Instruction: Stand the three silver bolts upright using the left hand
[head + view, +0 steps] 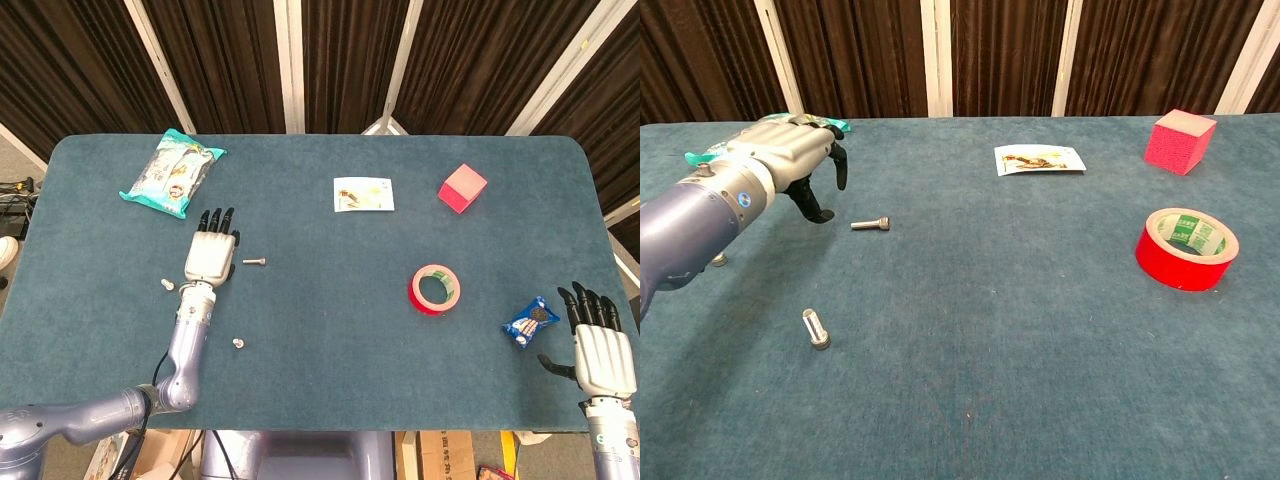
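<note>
Empty, its fingers spread, the left robot hand (211, 254) hovers just left of the lying bolt (253, 262) on the counter (330, 320).

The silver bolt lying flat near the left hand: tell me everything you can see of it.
The silver bolt lying on its side is small, of shiny metal, with a slim shank and a wider head at its right end in the chest view. It lies flat on the blue felt table, long axis running left to right, not upright. Nothing touches it; the left hand hovers just left of it, fingers curled downward, holding nothing.
</note>
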Available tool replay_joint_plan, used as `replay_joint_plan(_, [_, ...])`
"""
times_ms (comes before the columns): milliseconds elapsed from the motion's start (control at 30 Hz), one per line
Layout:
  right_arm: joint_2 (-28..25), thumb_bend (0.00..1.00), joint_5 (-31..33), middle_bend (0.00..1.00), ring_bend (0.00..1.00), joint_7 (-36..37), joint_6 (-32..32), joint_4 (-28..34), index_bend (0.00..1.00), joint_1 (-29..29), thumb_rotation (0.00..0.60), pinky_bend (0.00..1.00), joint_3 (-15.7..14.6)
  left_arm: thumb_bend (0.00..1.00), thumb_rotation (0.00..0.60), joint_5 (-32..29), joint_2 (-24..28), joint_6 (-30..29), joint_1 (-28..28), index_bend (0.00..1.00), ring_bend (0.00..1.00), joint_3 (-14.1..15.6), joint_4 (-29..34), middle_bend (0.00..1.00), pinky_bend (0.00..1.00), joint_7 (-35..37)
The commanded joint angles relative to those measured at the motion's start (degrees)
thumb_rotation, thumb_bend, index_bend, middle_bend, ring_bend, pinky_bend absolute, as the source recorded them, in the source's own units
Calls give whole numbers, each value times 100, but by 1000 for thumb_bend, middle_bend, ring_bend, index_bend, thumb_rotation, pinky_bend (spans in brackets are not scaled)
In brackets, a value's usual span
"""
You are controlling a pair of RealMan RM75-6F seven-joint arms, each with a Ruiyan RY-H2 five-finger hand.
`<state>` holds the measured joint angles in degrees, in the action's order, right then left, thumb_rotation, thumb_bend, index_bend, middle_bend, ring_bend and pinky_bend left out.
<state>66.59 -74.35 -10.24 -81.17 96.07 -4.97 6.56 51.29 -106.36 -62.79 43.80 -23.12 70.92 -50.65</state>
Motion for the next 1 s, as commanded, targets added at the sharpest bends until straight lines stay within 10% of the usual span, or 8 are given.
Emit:
replay_joint_plan(33, [2,0,10,31,0,-5,-17,2,115,5,600,0,9,417,600,-57,-63,76,67,434,0,44,-139,31,0,79])
replay_joint_plan(1000, [99,0,119,31,0,-156,-43,-18,115,-5,600,0,44,443,600,295,-685,331,376,476,0,340,-1468,36,0,1271])
